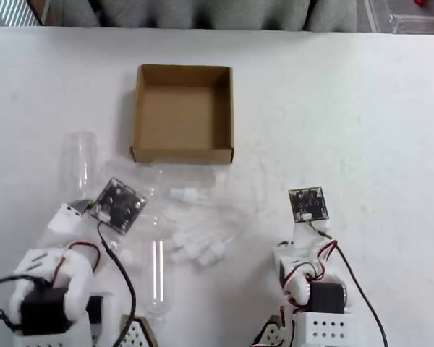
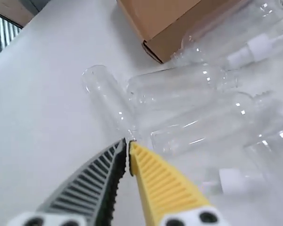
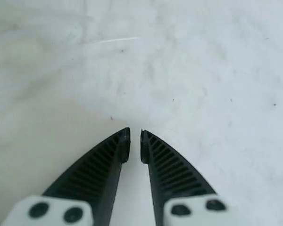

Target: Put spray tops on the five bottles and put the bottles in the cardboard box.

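Surface: plain white table point(image 1: 376, 144), grey backdrop beyond its far edge

Left gripper point(image 2: 128, 147), one grey and one yellow ribbed finger: tips pressed together, nothing seen between them. Right gripper point(image 3: 135, 141), black ribbed fingers: a hairline gap at the tips, empty, bare table just ahead of it

Just past the left tips: narrow neck of one clear round plastic bottle point(image 2: 108, 96), lying on its side, body pointing away from the gripper. Beside it and a little further out, a loose heap of more clear bottles point(image 2: 198, 127), all on their sides, with small white spray tops point(image 1: 199, 246) scattered among them; no bottle clearly capped

Handling, judged: bottles light, thin-walled, smooth, likely to roll or squirt out of a hard pinch. Best hold across the body near the shoulder, or at the stiffer neck

Furthest: square open brown cardboard box point(image 1: 181, 154), beyond the heap, its floor bare, no bottles in it yet
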Motion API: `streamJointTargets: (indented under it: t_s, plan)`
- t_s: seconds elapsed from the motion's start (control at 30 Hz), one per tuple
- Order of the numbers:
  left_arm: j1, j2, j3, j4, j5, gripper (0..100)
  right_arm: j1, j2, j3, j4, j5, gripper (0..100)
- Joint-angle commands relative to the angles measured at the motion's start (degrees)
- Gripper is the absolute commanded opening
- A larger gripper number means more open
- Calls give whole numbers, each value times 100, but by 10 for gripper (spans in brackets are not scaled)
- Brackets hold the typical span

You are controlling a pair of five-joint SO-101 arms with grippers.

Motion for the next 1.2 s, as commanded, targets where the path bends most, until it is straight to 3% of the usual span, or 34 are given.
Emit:
streamJointTargets:
  t_s: [0.0,0.17,0.43,0.6,0.8,0.97,1.17]
  plan:
    - [-31,1956,-1222,26,-70,24,127,-75,44,13,44,16]
    - [-22,3284,-1802,26,-1345,24,136,-75,44,13,44,16]
    - [268,3574,-1248,26,-3692,24,136,-75,44,13,44,16]
    - [998,3609,-949,-18,-3780,55,136,-75,44,13,44,16]
    - [1560,3618,-941,-176,-3789,251,136,-75,44,13,44,16]
    - [1569,3776,-923,-501,-3789,249,119,-75,44,13,44,16]
    - [1455,4901,-985,-1275,-3780,249,127,-75,44,13,44,16]
